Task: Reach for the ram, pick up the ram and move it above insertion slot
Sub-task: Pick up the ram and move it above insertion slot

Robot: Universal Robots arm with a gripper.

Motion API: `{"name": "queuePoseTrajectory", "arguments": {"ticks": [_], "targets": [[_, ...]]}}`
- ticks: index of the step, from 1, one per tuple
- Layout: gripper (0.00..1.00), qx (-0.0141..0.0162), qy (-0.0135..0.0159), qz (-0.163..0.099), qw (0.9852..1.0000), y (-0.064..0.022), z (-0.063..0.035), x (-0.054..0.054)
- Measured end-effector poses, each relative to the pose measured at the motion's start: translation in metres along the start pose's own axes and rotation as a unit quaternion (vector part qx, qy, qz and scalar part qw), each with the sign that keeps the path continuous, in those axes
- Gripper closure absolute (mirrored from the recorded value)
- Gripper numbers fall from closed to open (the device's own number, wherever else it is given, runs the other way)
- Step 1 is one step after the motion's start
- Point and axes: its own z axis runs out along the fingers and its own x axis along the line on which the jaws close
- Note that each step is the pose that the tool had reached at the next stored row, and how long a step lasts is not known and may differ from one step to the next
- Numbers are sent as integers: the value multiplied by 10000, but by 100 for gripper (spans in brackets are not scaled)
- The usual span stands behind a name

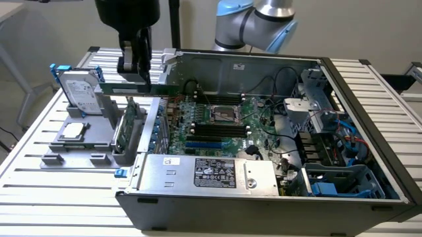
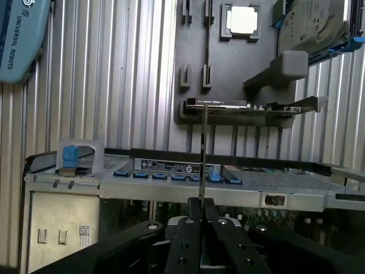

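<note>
My gripper is shut on the ram, a long thin green board held level in the air. It hangs above the grey holder, reaching across the left wall of the open computer case in the exterior view. In the wrist view the ram appears edge-on as a thin line rising from the closed fingers. The black memory slots lie on the motherboard inside the case, to the exterior view's right of the ram and lower.
A grey holder beside the case carries a silver hard drive, a processor chip and a taller green expansion card. A power supply box fills the case's front. Cables and a drive cage crowd its right side.
</note>
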Motion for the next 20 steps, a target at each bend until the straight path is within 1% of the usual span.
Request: {"name": "queuePoseTrajectory", "arguments": {"ticks": [3, 7, 20], "targets": [[86, 1, -33, -1, 10000, -136, 15, -8], [86, 3, -66, -2, 10000, -322, 41, -23], [86, 7, -139, -4, 9999, -918, 161, -108]]}}
